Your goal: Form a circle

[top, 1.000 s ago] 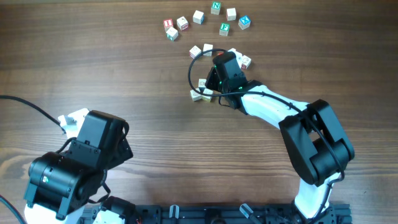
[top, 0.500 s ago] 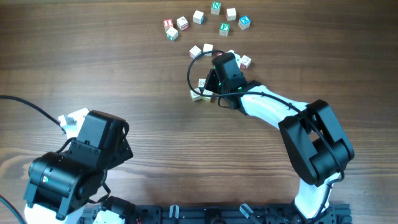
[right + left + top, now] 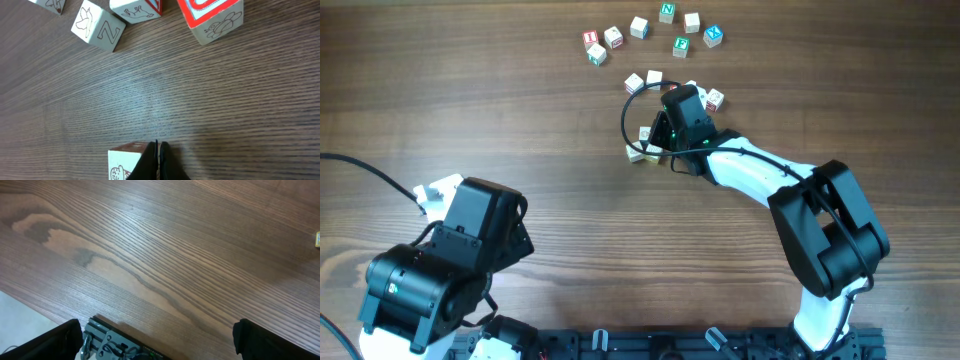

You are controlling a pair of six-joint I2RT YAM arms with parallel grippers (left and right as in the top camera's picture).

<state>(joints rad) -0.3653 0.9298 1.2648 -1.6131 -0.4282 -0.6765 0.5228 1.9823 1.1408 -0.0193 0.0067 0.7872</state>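
Pale wooden letter cubes lie scattered at the far middle of the table. Several form a loose arc at the top, among them a green N cube [image 3: 666, 12] and a blue X cube [image 3: 713, 35]. Others lie around my right wrist [image 3: 682, 118]. My right gripper [image 3: 159, 146] is shut on nothing, its tips down at the table against the right edge of one cube [image 3: 124, 162]. Ahead of it lie a Z cube [image 3: 97, 31] and a red-framed cube [image 3: 212, 17]. My left gripper [image 3: 157, 330] is open over bare wood at the near left.
Three cubes [image 3: 644, 148] bunch just left of my right wrist. A black cable [image 3: 626, 112] loops off the wrist over the cubes. The black mounting rail [image 3: 660, 345] runs along the near table edge. A cube's edge [image 3: 317, 239] shows at the far right of the left wrist view.
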